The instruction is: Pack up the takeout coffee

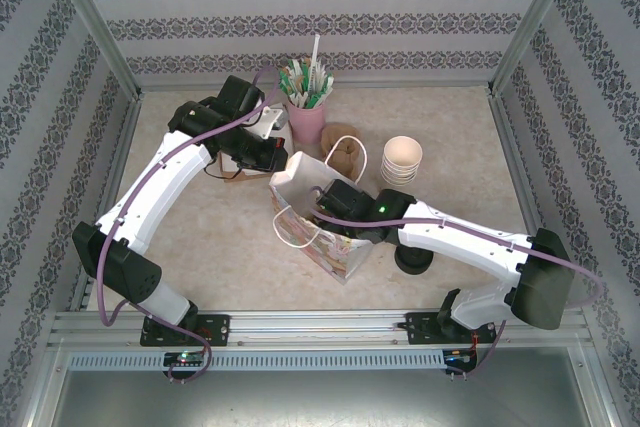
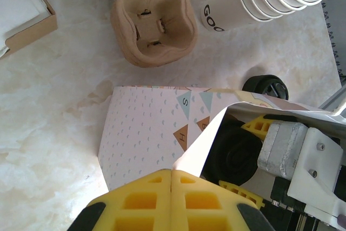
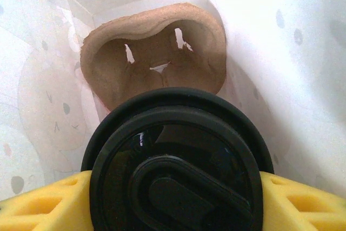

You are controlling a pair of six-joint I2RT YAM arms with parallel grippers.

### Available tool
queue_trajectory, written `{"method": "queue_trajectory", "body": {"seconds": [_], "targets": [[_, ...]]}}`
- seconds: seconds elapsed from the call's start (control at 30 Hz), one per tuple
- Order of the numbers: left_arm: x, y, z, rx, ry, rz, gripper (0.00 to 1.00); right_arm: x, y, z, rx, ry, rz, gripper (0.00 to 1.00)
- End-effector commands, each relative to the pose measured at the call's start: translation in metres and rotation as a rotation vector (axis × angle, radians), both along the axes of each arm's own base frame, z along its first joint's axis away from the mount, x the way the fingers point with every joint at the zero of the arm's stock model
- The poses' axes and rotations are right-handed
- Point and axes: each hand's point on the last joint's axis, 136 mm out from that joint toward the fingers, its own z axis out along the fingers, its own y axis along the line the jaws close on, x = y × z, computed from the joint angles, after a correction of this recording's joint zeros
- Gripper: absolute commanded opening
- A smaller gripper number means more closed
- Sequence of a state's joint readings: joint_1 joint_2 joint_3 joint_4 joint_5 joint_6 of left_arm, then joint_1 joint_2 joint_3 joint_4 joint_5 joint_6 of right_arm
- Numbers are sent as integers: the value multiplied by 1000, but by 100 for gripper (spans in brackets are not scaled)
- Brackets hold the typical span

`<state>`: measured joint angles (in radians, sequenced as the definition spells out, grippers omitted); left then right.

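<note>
The takeout coffee (image 3: 175, 171) shows its round black lid close up, inside the white-lined paper bag (image 3: 281, 52). My right gripper (image 3: 175, 201) is opening around it, a yellow finger (image 3: 38, 204) at each side of the lid. Beyond the cup, a brown pulp cup holder (image 3: 151, 52) lies at the bag's bottom. From above, the patterned bag (image 1: 318, 237) stands mid-table with the right gripper (image 1: 335, 202) reaching into its mouth. My left gripper (image 2: 172, 172) is shut on the bag's upper edge (image 2: 208, 136), holding it open. The black lid (image 2: 232, 152) shows inside.
A stack of lidless cream cups (image 1: 402, 159) and another pulp cup holder (image 1: 343, 154) stand behind the bag. A pink cup of stirrers (image 1: 305, 119) is at the back. A pile of black lids (image 1: 413, 260) sits right of the bag. A flat cardboard box (image 2: 24, 14) lies at the left.
</note>
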<state>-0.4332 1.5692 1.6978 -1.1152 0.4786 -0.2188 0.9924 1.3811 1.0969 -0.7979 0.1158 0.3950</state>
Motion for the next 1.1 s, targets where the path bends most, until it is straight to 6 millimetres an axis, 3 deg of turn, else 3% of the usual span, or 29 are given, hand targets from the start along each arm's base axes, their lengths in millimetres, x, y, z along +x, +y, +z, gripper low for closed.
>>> {"method": "queue_trajectory", "body": {"seconds": [0.0, 0.5, 1.07], "targets": [[2, 2, -4, 26, 3, 19, 0, -5, -21, -10, -98, 41, -35, 68], [1, -1, -1, 63, -12, 3, 0, 4, -11, 17, -26, 35, -58, 84], [3, 2, 7, 113, -57, 5, 0, 6, -7, 33, 5, 24, -55, 85]]}}
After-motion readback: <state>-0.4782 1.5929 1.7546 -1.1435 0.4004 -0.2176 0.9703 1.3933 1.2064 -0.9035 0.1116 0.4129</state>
